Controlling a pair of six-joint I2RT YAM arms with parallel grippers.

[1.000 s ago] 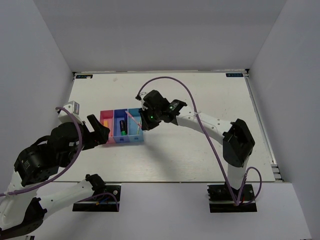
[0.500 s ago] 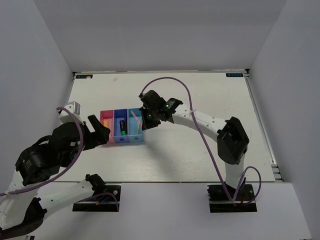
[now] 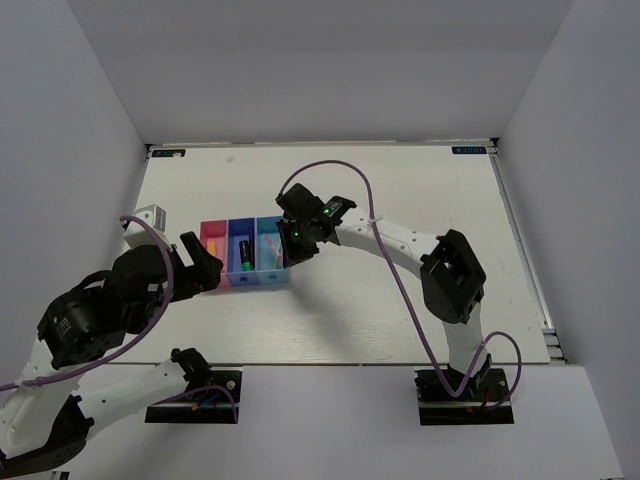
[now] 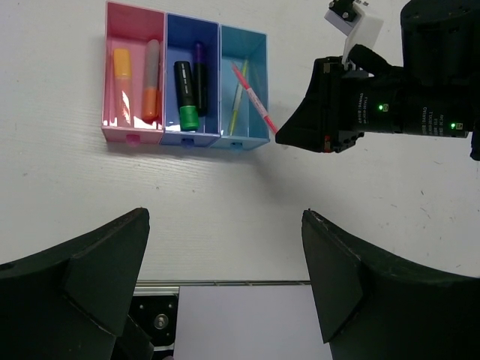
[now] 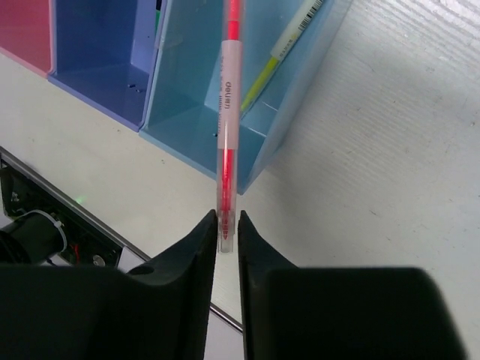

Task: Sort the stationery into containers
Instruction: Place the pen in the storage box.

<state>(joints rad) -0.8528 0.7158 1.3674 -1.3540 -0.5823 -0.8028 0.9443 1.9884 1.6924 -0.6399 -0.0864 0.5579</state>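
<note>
— Where is the red-pink pen (image 4: 253, 97) compared with 1 second ago?
— A little lower and further right in the top view. The right gripper (image 5: 227, 225) carrying it has edged toward the light blue bin (image 4: 253, 46), and that arm's elbow has swung left with it. The pen slants over the bin's near-right corner — its free end above the opening, its other end outside, in the fingers (image 5: 196, 255).
— Does it touch the bin?
— I cannot tell whether the tip reaches the floor or the shaft rests on the rim.
— And the grip?
— The 2 fingers are clenched on the pen's end, with only the shaft's width between them.
— What else lies in that bin?
— 1 thin yellow pen (image 4: 238, 94), lengthwise. The dark blue bin (image 4: 176, 37) beside it has the green marker (image 4: 185, 94) with a black cap and a purple one (image 4: 201, 71). The pink-red bin (image 4: 107, 90) at the other end of the row has an orange-yellow marker (image 4: 122, 75) and a grey-and-orange one (image 4: 151, 79), side by side.
— The left gripper (image 4: 225, 225)?
— Spread wide and holding nothing, near the pink-red end of the row — it has barely shifted.
</note>
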